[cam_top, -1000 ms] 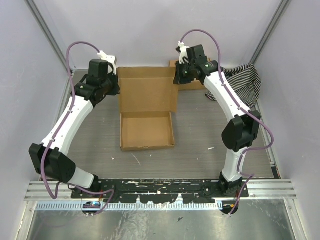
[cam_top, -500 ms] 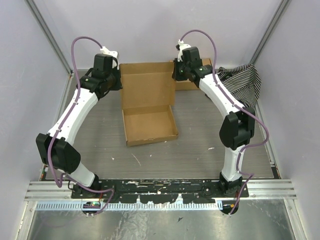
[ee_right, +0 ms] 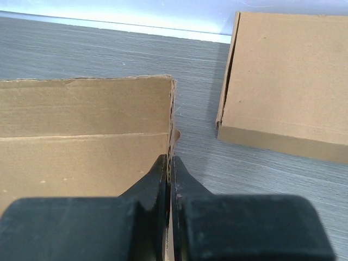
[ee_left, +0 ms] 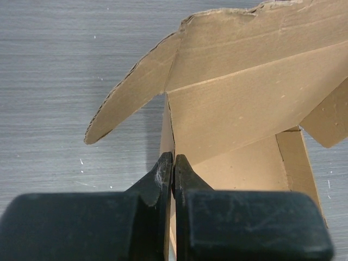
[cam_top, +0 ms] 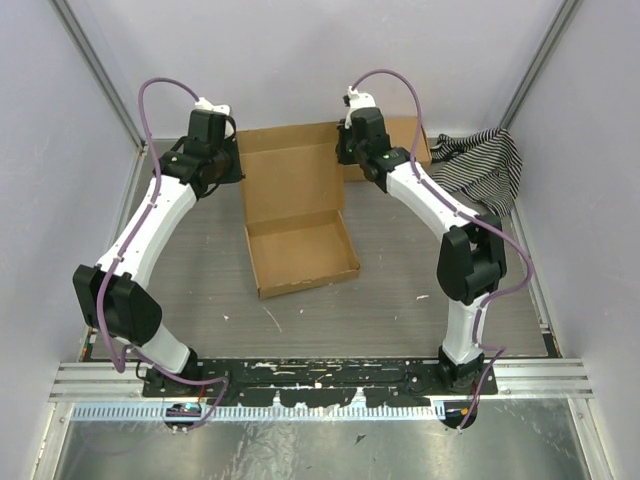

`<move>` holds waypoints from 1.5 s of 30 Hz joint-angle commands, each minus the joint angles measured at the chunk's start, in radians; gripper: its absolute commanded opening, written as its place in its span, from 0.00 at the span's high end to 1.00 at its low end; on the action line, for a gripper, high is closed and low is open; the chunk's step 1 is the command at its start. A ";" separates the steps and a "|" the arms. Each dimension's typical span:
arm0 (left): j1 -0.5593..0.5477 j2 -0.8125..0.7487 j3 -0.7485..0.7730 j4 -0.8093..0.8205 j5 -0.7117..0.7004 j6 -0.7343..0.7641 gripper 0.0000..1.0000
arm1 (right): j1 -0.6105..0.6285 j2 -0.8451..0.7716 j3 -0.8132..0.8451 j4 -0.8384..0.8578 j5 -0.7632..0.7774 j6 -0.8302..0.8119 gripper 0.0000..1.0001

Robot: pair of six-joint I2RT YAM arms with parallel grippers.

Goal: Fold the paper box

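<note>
The paper box (cam_top: 300, 255) lies mid-table as an open tray with its lid panel (cam_top: 292, 175) raised behind it. My left gripper (cam_top: 238, 172) is shut on the lid's left edge. In the left wrist view the gripper (ee_left: 173, 163) pinches that edge, with a side flap (ee_left: 130, 92) splayed out to the left and the tray's inside (ee_left: 244, 168) to the right. My right gripper (cam_top: 343, 158) is shut on the lid's right edge. In the right wrist view the gripper (ee_right: 169, 163) pinches that edge beside the lid panel (ee_right: 81, 125).
A fully formed brown box (cam_top: 405, 140) lies at the back right behind the right arm and also shows in the right wrist view (ee_right: 288, 76). A striped cloth (cam_top: 488, 160) is bunched at the far right. Walls close in the left, right and rear.
The right gripper has moved back and inward with the lid edge. The lid leans back about as far as before, and the tray has shifted right and turned slightly.
</note>
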 commanded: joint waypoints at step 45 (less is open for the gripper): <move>-0.007 -0.190 -0.464 0.498 -0.101 0.041 0.53 | 0.121 -0.146 -0.529 0.957 0.280 -0.102 0.95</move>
